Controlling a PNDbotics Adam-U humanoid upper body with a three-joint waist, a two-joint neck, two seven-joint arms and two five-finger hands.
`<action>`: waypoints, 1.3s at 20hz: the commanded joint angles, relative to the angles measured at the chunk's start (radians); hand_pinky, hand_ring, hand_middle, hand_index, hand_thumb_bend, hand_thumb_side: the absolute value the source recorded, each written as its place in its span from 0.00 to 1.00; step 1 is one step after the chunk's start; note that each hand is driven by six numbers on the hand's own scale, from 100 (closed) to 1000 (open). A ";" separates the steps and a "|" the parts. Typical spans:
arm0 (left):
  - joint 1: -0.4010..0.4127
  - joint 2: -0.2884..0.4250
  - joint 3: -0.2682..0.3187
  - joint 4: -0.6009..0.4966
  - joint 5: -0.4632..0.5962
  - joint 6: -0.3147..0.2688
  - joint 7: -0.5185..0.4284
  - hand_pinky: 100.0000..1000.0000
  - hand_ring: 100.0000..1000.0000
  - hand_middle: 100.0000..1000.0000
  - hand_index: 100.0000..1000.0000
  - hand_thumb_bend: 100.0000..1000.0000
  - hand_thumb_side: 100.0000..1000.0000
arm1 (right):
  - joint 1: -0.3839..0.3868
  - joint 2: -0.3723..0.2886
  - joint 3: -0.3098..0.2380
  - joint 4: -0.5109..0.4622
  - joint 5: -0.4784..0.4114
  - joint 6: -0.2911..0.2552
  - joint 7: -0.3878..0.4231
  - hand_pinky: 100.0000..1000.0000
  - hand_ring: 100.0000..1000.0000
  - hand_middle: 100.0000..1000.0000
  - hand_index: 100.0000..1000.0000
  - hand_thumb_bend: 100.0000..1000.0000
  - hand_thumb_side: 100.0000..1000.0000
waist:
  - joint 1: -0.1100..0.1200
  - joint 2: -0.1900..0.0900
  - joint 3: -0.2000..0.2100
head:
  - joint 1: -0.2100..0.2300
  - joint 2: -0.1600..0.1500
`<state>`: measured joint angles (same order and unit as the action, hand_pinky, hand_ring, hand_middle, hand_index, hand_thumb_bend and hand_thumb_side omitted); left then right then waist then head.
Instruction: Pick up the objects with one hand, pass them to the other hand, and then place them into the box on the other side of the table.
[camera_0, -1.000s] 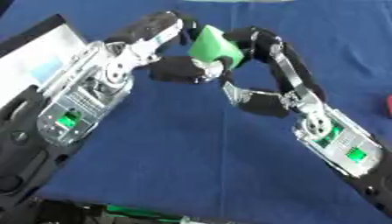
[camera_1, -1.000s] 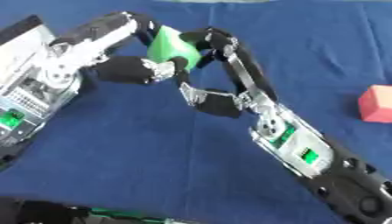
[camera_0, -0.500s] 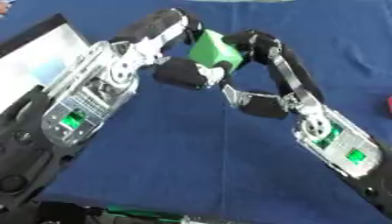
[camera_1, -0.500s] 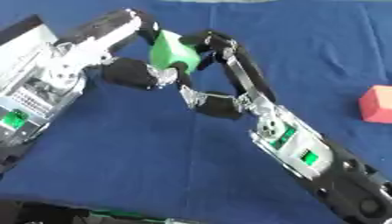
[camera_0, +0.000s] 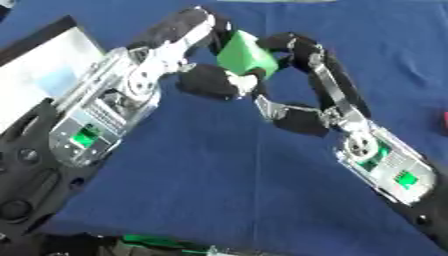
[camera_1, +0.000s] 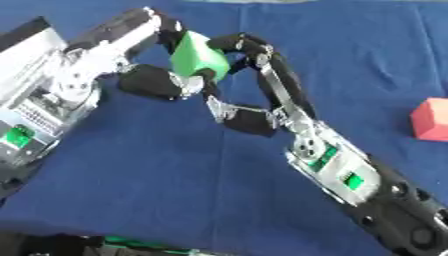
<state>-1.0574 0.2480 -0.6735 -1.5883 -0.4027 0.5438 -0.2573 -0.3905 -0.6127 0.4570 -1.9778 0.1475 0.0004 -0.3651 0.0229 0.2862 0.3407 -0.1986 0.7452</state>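
Not much has shifted since a second ago, just the left hand a touch further right, the green block (camera_0: 246, 54) still between the two hands, held up over the middle of the blue cloth (camera_0: 219, 190). Left hand (camera_0: 208, 80) comes in from the left with its black fingers curled against the block's near and left faces. Right hand (camera_1: 241, 47) arches over from the right, long silver-and-black fingers bent round the block's far edge, thumb hanging underneath. Block looks like a smooth, matte, hard-edged cube. White-lined box (camera_0: 39, 70) sits at the left edge, and a red block (camera_1: 431, 119) lies well off to the right.
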 joint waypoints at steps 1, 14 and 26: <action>-0.019 0.022 0.018 0.010 -0.010 0.009 0.013 0.83 0.62 0.53 0.39 0.00 0.09 | -0.004 -0.011 0.001 -0.022 0.014 -0.003 -0.014 0.61 0.81 0.63 0.67 0.10 0.00 | -0.001 -0.019 0.000 | 0.003 -0.007; -0.013 0.030 0.031 0.053 -0.040 -0.006 0.050 0.82 0.61 0.52 0.35 0.00 0.10 | 0.007 -0.013 -0.003 -0.022 0.071 0.033 -0.042 0.70 0.99 0.86 0.87 0.11 0.30 | -0.003 -0.022 -0.002 | 0.010 -0.008; -0.017 0.087 0.035 0.046 -0.055 -0.034 0.059 0.80 0.61 0.51 0.34 0.00 0.07 | 0.029 -0.025 -0.006 -0.022 0.088 0.056 -0.037 0.71 0.99 0.87 0.88 0.09 0.27 | 0.004 -0.032 0.003 | 0.028 0.002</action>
<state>-1.0546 0.3034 -0.6551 -1.5231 -0.4504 0.5156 -0.1975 -0.3553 -0.6141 0.4623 -1.9790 0.2316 0.0513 -0.3997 0.0268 0.2804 0.3427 -0.1771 0.7462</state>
